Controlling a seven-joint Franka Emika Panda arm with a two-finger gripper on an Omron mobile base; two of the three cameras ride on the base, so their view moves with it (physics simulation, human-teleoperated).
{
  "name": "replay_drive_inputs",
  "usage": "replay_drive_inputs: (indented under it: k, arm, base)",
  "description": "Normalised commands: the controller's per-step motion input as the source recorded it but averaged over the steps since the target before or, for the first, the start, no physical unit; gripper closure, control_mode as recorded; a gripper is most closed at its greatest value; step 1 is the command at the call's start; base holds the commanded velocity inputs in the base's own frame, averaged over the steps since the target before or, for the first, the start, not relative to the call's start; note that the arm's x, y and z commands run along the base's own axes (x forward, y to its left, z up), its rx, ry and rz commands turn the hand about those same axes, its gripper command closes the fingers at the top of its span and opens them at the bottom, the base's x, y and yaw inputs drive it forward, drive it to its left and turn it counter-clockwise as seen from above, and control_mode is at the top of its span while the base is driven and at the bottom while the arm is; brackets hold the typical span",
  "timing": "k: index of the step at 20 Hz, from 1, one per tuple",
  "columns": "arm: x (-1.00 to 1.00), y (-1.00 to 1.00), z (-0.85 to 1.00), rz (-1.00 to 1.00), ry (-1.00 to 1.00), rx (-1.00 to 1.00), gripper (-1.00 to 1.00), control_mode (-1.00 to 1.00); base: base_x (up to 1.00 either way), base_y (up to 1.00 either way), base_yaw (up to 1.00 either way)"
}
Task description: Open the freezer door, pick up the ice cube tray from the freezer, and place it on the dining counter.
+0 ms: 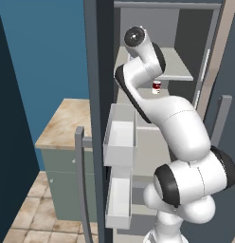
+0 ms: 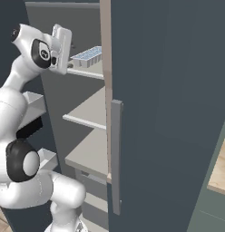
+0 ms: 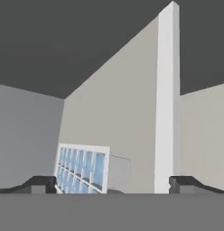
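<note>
**Open claw reaching into freezer, ice cube tray just ahead**

The gripper [image 3: 112,184] is pointing into the freezer [image 2: 87,104] with its two dark fingertips [image 3: 41,184] standing spread wide and pinching nothing. In the hand view the ice cube tray [image 3: 82,169] is sitting between the tips, closer to the left tip in that view, not touching either; its pale blue cells are facing the camera and it is lying on a pale grey shelf [image 3: 114,122]. A white upright strip is rising just above the other tip, at the shelf's edge.

In the right base view the tray [image 2: 87,56] is resting on the top shelf [image 2: 89,72], just beyond the hand, near but apart from it. Two more flat shelves are lying below the claw's level.

The freezer door [image 1: 98,85] is standing swung open, to the left of the arm in the left base view, with pale grey door bins [image 1: 120,140] on its inner face well below the claw and a grey bar handle [image 1: 80,185] lower still. A small red-and-white can [image 1: 157,87] is standing on a shelf, below and past the wrist in that view. A beige-topped grey-green cabinet [image 1: 62,142] is sitting beyond the door, well apart from the claw.
</note>
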Motion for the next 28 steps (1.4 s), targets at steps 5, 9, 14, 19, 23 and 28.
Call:
replay_drive_inputs:
  k: [5, 9, 14, 19, 23, 28]
  arm:
    - [0.17, 0.0, -0.14, 0.0, 0.0, 0.02, -1.0, -1.0]
    - [0.2, 0.0, -0.14, 0.0, 0.0, 0.0, -1.0, -1.0]
    - [0.2, 0.0, -0.04, 0.0, 0.0, 0.02, -1.0, -1.0]
    - [0.21, 0.0, 0.0, 0.0, 0.0, 0.03, -1.0, -1.0]
    - [0.21, 0.0, 0.0, 0.0, 0.0, 0.02, -1.0, -1.0]
    - [0.2, 0.0, 0.0, 0.0, 0.0, 0.0, -1.0, -1.0]
  base:
    - [0.0, 0.0, 0.0]
    - [0.0, 0.0, 0.0]
    - [0.0, 0.0, 0.0]
    - [0.0, 0.0, 0.0]
    - [0.0, 0.0, 0.0]
    - [0.0, 0.0, 0.0]
